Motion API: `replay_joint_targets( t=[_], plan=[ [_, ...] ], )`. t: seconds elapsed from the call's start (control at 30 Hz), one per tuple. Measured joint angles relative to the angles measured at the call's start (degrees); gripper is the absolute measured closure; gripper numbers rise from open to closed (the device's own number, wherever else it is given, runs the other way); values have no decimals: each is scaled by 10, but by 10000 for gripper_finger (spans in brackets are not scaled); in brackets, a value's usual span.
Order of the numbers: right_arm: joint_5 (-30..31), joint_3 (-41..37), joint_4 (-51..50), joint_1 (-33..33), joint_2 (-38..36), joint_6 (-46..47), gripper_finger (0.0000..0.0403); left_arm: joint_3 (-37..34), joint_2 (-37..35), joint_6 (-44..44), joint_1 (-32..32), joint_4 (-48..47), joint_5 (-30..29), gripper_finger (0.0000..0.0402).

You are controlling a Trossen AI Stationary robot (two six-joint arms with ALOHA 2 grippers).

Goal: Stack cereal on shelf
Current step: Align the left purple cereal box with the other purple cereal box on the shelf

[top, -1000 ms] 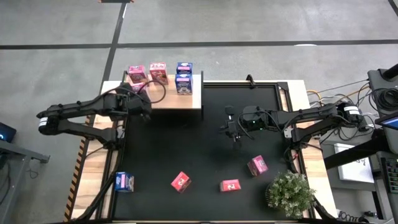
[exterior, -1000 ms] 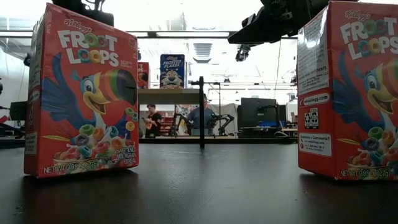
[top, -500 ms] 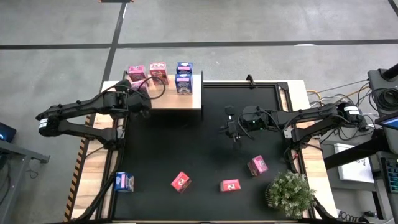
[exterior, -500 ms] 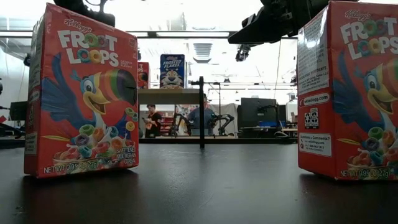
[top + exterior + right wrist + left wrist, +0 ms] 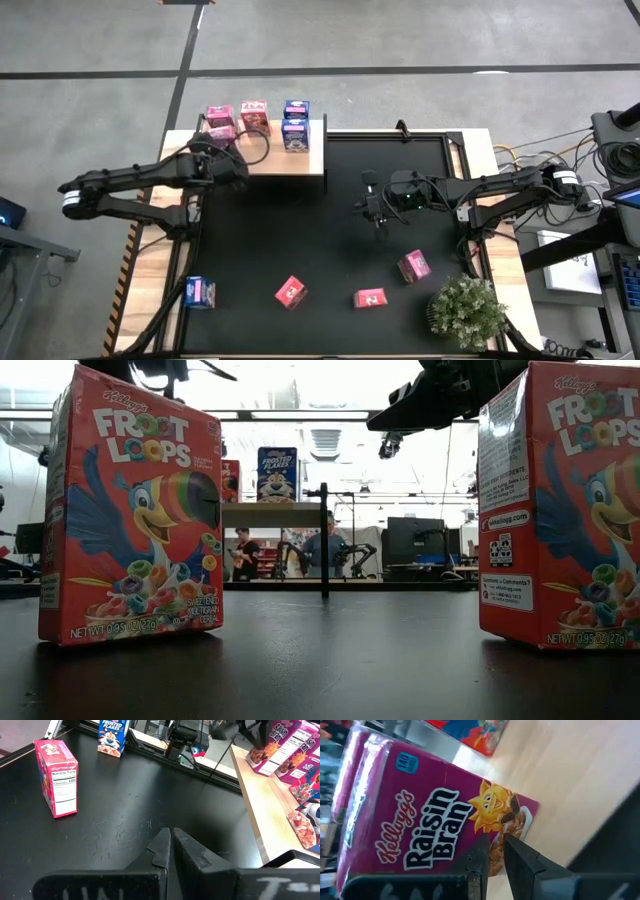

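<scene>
well, i see the left gripper (image 5: 232, 168) at the near edge of the shelf (image 5: 300, 160), its fingers (image 5: 517, 862) nearly together with nothing between them. a magenta raisin bran box (image 5: 430, 827) lies on the planks just ahead of the fingertips; i cannot tell whether they touch it. beyond that box from the left gripper stand another pink box (image 5: 254, 117) and two blue boxes (image 5: 295, 124), one right behind the other.

the right gripper (image 5: 372, 208) hangs over the middle of the black mat (image 5: 330, 250), clenched on nothing, well apart from every box. toward the front edge from it sit three pink boxes (image 5: 370, 298) in a loose row, with a blue frosted flakes box (image 5: 201, 292) farther off at the corner. a small potted plant (image 5: 466, 310) stands at the opposite front corner, near the closest pink box.

the low view gives me what the overhead does not: two froot loops boxes (image 5: 130, 510) upright and close to that camera, printed fronts legible, and people (image 5: 322, 550) seated in the room beyond. the right wrist view shows a pink box's nutrition panel (image 5: 64, 787), and the shelf's boxes (image 5: 287, 752) lying off to one side.
</scene>
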Motion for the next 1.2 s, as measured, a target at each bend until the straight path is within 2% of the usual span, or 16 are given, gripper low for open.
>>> replay_joint_targets(
  t=[0.3, 0.43, 0.57, 0.8, 1.0, 1.13, 1.2],
  plan=[
    [0, 0, 0, 0, 0, 0, 390, -6, -1, 6, 11, 10, -1, 363],
    [0, 0, -1, 0, 0, 0, 390, 9, -3, 4, 11, 10, 40, 363],
    [0, 0, -2, 0, 0, 0, 390, 54, -3, 6, 10, 10, 96, 363],
    [0, 0, -2, 0, 0, 0, 390, 198, -6, 73, 12, 1, 105, 363],
    [0, 0, -2, 0, 0, 0, 390, 291, -7, 50, 70, -45, 124, 363],
    [0, 0, -1, 0, 0, 0, 390, 289, -7, 17, 122, -65, 196, 363],
    [0, 0, -1, 0, 0, 0, 390, 274, -7, 10, 144, -66, 208, 363]
  ],
)
